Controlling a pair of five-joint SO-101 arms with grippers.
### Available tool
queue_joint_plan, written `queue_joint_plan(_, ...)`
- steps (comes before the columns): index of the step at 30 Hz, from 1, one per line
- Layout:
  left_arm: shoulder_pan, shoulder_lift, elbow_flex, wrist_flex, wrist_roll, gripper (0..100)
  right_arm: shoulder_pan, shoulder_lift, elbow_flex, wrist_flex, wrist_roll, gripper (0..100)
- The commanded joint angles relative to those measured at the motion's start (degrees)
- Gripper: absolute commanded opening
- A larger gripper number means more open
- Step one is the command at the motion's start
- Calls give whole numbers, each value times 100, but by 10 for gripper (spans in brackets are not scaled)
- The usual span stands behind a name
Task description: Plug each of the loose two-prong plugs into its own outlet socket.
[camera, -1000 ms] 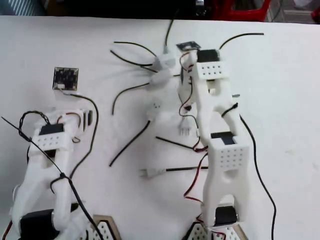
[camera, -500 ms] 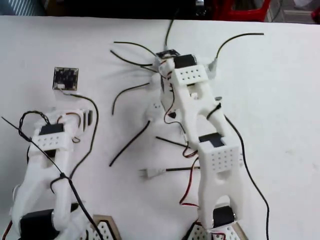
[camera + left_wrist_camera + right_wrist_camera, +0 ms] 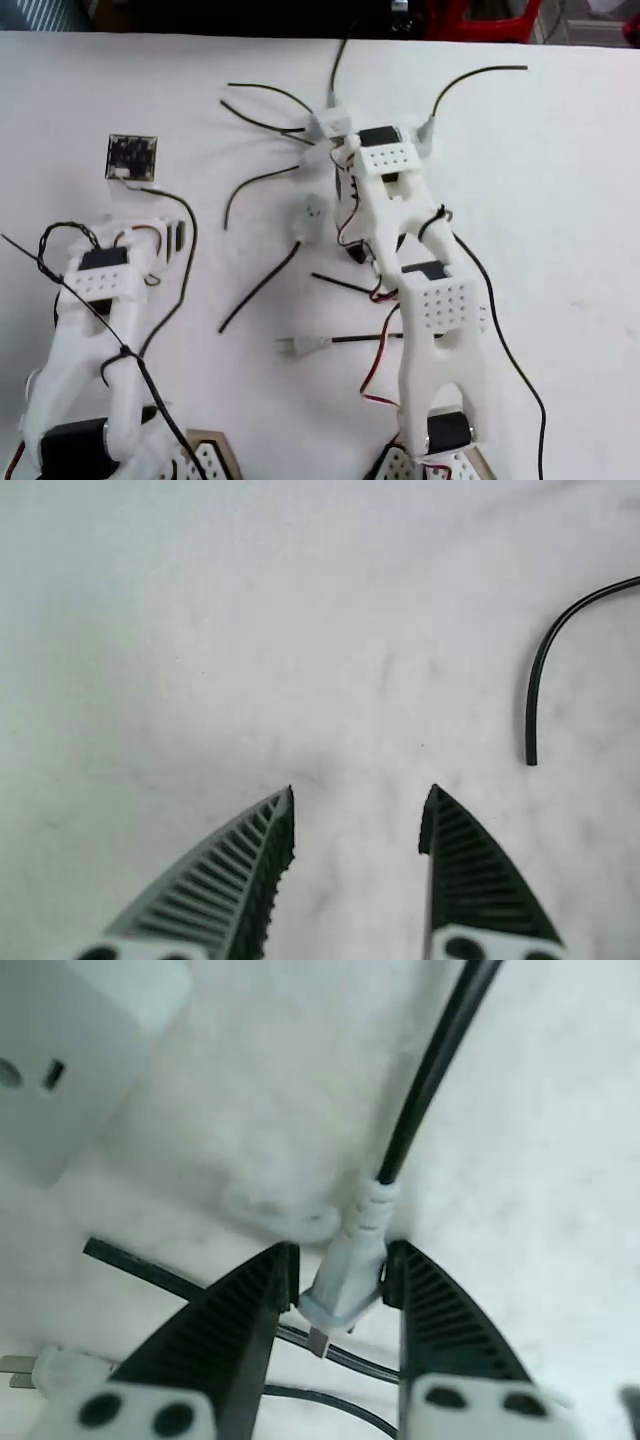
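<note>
My right gripper (image 3: 340,1255) is shut on a white two-prong plug (image 3: 347,1272), whose black cable (image 3: 432,1070) runs away over the table. A white outlet socket (image 3: 60,1050) lies close by, and a second plug (image 3: 40,1370) lies beside the finger. From above, the right arm (image 3: 385,155) stands over three white sockets (image 3: 335,122) (image 3: 318,155) (image 3: 312,212). A loose plug (image 3: 292,346) lies near the table's middle. My left gripper (image 3: 357,795) is open over bare table, near a black cable end (image 3: 530,680).
Several black cables (image 3: 258,287) spread around the sockets. A small dark circuit board (image 3: 132,155) sits at the left, beyond the left arm (image 3: 100,280). Red and black wires (image 3: 380,350) hang along the right arm. The table's right side is bare white.
The right arm swung left over the sockets, then drew back a little toward its base. The left arm has kept still.
</note>
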State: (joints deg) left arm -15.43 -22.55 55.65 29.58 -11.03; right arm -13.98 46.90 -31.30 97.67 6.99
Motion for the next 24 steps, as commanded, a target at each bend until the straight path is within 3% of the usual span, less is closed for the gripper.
queue_joint_plan(1,4,-233,-26,-132,35,210,119,-13,-70,40,-18,50)
queue_joint_plan(12,4,-233,-26,-132,35,210,145,-13,-79,40,-9,22)
queue_joint_plan(18,4,-233,-26,-132,35,210,180,-13,-88,48,-35,111)
queue_joint_plan(24,4,-233,-26,-132,35,211,189,-13,-334,57,-26,86)
